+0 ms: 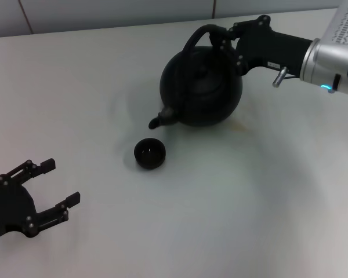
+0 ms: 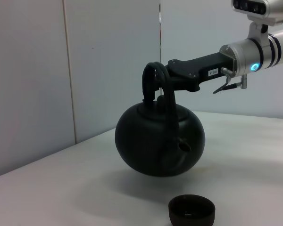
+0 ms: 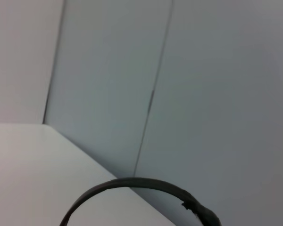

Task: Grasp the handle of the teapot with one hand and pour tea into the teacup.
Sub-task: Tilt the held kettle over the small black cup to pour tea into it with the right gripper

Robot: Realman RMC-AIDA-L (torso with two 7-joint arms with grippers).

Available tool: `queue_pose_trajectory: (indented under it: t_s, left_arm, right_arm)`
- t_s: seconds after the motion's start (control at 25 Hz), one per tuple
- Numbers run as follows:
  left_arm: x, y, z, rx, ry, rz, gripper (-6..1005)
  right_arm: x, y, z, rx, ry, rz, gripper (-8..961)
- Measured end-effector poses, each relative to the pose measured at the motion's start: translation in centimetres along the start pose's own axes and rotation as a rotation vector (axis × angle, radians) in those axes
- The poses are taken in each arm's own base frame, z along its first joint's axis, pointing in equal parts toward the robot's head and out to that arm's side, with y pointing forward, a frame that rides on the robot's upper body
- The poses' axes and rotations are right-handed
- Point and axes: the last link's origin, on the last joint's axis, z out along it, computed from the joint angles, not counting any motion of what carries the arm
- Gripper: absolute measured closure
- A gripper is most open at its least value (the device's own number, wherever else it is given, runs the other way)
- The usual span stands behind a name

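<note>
The matte-black teapot (image 1: 201,86) hangs in the air above the white table, nearly upright with its short spout (image 1: 160,118) on the teacup's side. The left wrist view shows the teapot (image 2: 159,139) clear of the table and the teacup (image 2: 191,211) below it. My right gripper (image 1: 225,38) is shut on the arched handle (image 1: 198,36) at its top; it also shows in the left wrist view (image 2: 166,77). The right wrist view shows only the handle's arc (image 3: 137,185). My left gripper (image 1: 57,185) is open and empty at the near left.
The white table (image 1: 93,87) ends at a pale panelled wall (image 1: 116,11) close behind the teapot. The right arm's silver wrist cuff (image 1: 330,52) reaches in from the far right.
</note>
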Motion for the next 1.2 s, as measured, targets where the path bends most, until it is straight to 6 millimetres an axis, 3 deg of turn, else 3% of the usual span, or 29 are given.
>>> queue_pose_trajectory:
  t_s: [1.2]
  left_arm:
    - [0.2, -0.2, 0.2, 0.003, 0.007, -0.004, 199]
  right_arm:
    - [-2.6, 0.1, 1.6, -0.082, -0.044, -0.348, 883]
